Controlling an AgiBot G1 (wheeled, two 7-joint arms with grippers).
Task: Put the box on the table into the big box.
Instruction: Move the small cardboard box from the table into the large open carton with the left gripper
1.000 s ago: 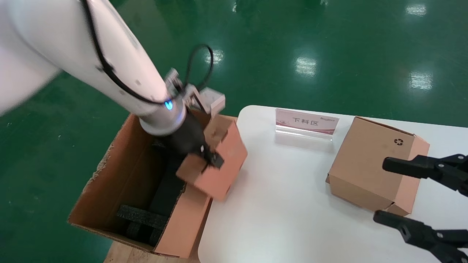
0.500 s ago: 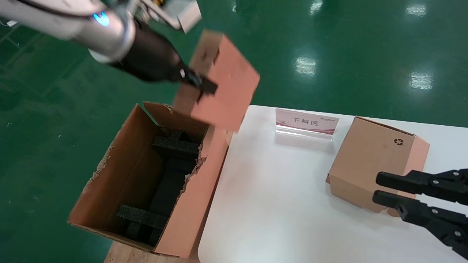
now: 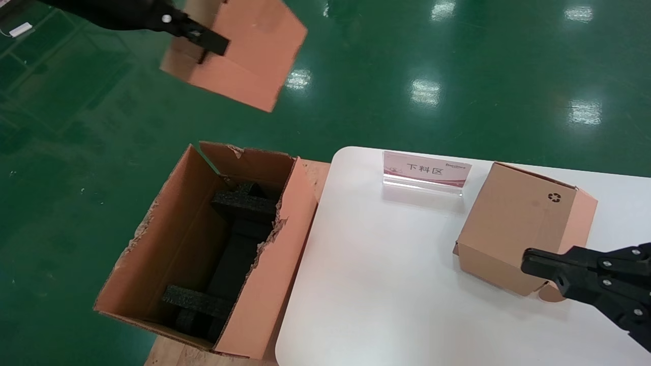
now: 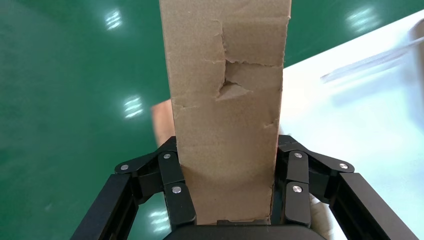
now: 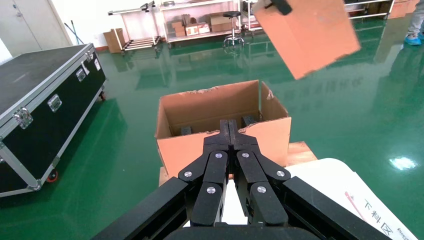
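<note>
Left gripper (image 4: pixel 227 200) pinches box (image 3: pixel 239 48) across 2 side faces, high above big box (image 3: pixel 152 254) — likely light, crushable cardboard. Right gripper (image 5: pixel 230 131) pressed together, idle.

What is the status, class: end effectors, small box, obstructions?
Left end effector shut on the box, held high above the floor beyond the big box. Right end effector shut, over the table. Nothing blocking the carton opening.

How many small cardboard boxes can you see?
2. One box is held up in the air by the left gripper; the other small box sits on the table.
</note>
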